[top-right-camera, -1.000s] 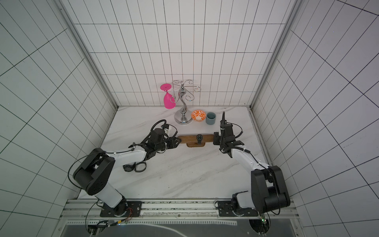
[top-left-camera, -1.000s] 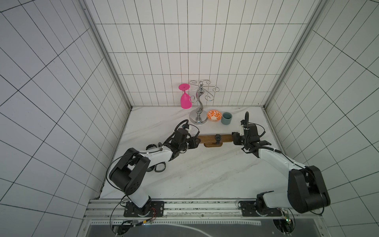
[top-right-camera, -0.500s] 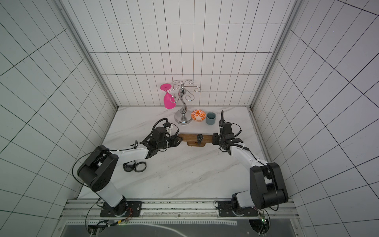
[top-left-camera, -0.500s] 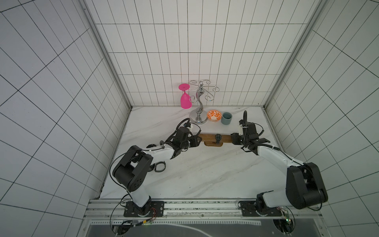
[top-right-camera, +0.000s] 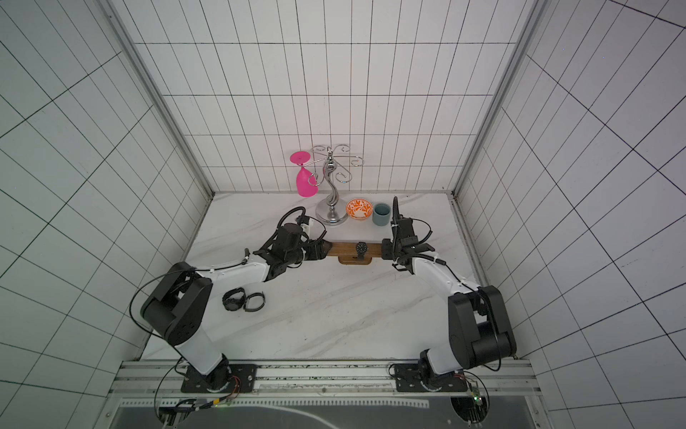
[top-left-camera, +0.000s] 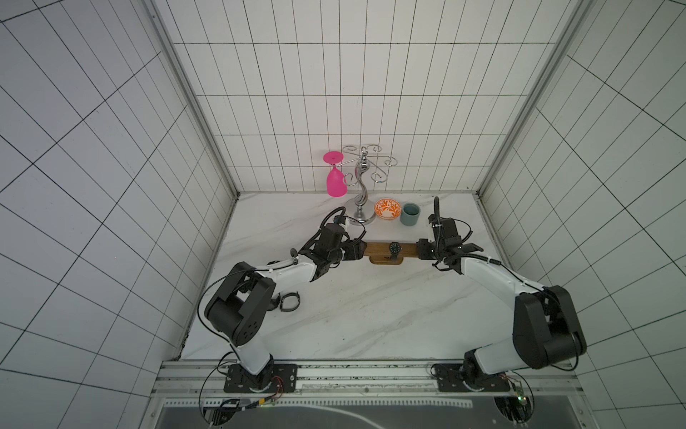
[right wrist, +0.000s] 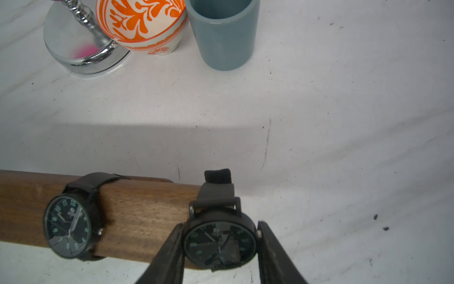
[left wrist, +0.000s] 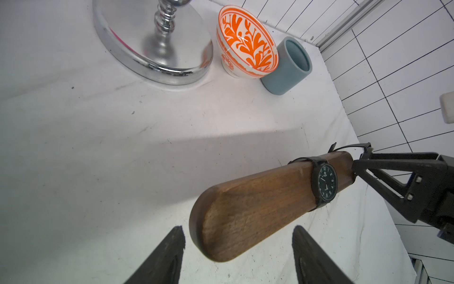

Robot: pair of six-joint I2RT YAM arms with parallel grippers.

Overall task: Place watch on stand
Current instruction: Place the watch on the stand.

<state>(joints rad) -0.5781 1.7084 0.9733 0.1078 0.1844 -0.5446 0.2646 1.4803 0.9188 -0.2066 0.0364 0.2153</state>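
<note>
The stand is a brown wooden bar on a small oval base, mid-table in both top views. One black watch is strapped round the bar's middle. My right gripper is shut on a second black watch, held by the case at the bar's right end. Whether its strap encircles the bar I cannot tell. My left gripper is open at the bar's left end, with a finger on each side and neither touching the wood.
A chrome rack holding a pink glass stands at the back, with an orange-patterned bowl and a blue-grey cup beside it. Two more black watches lie by the left arm's elbow.
My left gripper has opened and let go of the bar's left end. The right gripper stays at the right end with its watch.
</note>
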